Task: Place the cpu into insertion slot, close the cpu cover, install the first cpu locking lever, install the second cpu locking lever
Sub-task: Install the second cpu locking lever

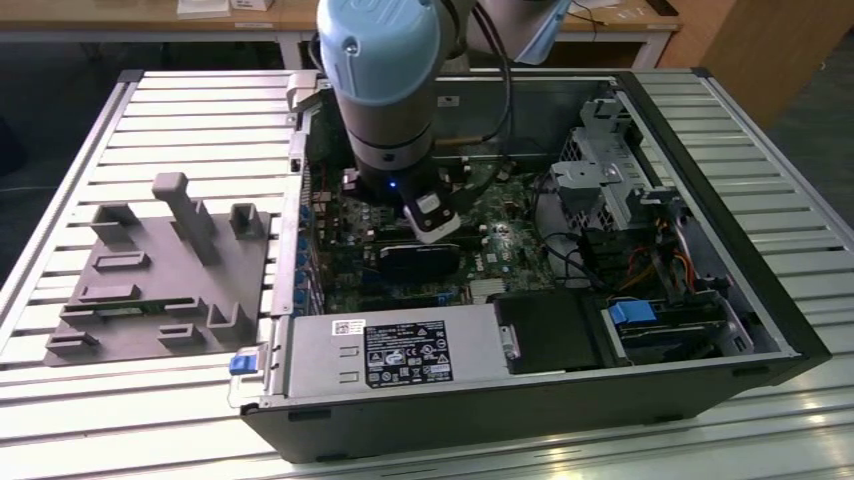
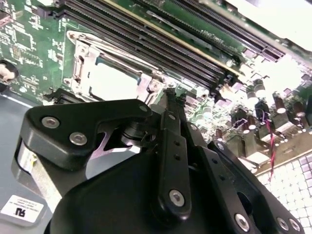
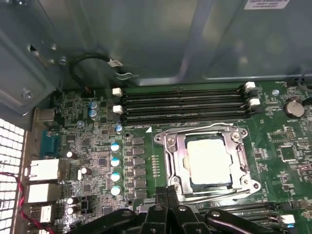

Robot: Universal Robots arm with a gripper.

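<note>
Hovering inside the open black computer case [image 1: 747, 300], the arm's black hand [image 3: 167, 194] has its fingertips pressed together, clenched on nothing, just above the edge of the square metal-rimmed insertion slot [image 3: 207, 161] on the green motherboard [image 3: 97, 146]. The small flat silver-grey cpu [image 3: 208, 158] lies seated in that slot, and the thin silvery cpu cover [image 3: 178, 158] frames it flat. Long black memory slots [image 3: 183, 105] run beside the socket. A grey slotted fixture [image 1: 160, 280] rests on the ribbed tabletop [image 1: 80, 150].

Grey arm [image 1: 387, 90], pale-blue joint caps; black tool [image 2: 170, 105], silver screws, matte linkages.
</note>
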